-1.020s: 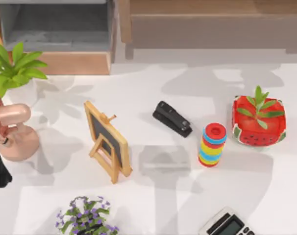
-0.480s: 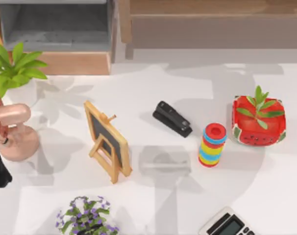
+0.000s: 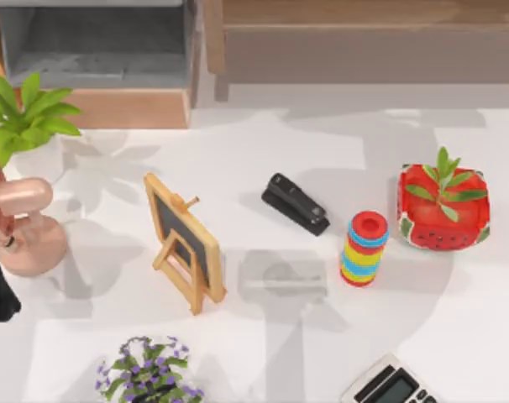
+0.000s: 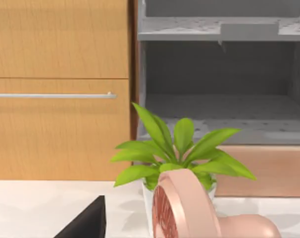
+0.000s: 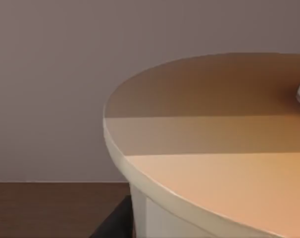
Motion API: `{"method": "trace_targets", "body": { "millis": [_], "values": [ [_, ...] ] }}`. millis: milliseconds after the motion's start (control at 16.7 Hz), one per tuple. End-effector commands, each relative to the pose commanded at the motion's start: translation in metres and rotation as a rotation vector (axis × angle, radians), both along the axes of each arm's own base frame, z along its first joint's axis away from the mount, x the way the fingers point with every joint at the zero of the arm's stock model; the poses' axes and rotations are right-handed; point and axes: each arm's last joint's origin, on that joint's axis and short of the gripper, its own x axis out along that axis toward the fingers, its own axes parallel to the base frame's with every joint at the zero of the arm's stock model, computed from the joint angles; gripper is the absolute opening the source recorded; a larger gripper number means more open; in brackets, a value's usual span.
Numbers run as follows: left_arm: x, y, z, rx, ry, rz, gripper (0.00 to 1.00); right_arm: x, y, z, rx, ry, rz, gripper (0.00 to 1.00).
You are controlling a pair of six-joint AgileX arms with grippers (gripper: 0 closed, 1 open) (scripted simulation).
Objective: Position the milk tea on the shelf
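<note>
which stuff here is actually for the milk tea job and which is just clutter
For the job:
- milk tea cup, close under the right wrist camera
- shelf, grey compartment at the table's far left

Just lying about:
- stapler
- small chalkboard easel
- striped ring stack
- watermelon planter
- pink fan
- green potted plant
- purple flower pot
- calculator

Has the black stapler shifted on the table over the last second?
No. The black stapler sits at the same spot between the small chalkboard easel and the striped ring stack as before, at the same angle.
</note>
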Motion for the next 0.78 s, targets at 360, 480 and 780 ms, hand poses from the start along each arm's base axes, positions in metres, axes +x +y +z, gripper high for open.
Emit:
{"method": "trace_targets", "body": {
  "millis": [360, 480, 780],
  "values": [
    [0.0, 0.0, 0.0, 0.0, 0.0, 0.0, 1.0, 0.0, 0.0, 0.0, 0.0, 0.0, 0.0, 0.9],
    [0.0, 0.0, 0.0, 0.0, 0.0, 0.0, 1.0, 0.0, 0.0, 0.0, 0.0, 0.0, 0.0, 1.0],
    [0.0, 0.0, 0.0, 0.0, 0.0, 0.0, 1.0, 0.0, 0.0, 0.0, 0.0, 0.0, 0.0, 1.0]
  ]
}}
